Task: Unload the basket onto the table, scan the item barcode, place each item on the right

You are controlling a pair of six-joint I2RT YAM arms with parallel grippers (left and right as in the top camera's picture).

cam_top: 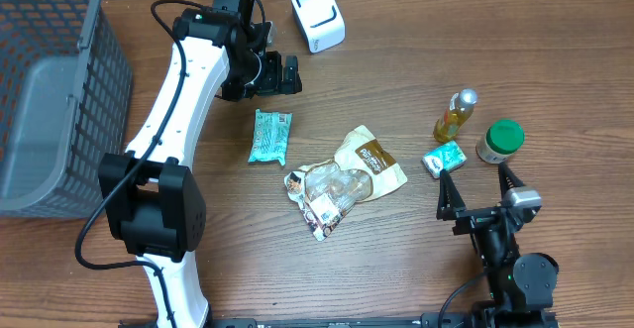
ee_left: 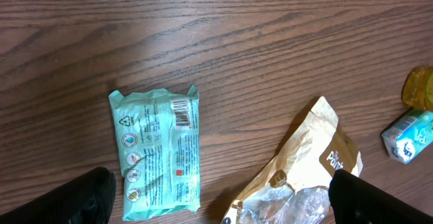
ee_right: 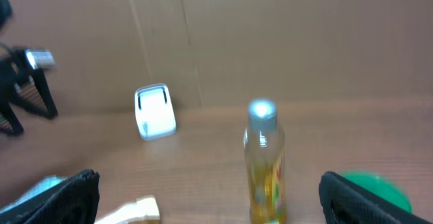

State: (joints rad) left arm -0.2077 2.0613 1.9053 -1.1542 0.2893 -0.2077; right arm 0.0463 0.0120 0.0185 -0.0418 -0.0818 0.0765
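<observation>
Claws are shown spread wide with nothing held, the left claw (cam_top: 293, 75) being placed near the teal packet (cam_top: 269, 136), which is laid flat on the surface (cam_top: 396, 80) with its barcode (ee_left: 181, 112) upward, well apart from the right claw (cam_top: 475, 181).

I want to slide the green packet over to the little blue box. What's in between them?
In the overhead view, a tan pouch with a crinkly clear window lies between them.
</observation>
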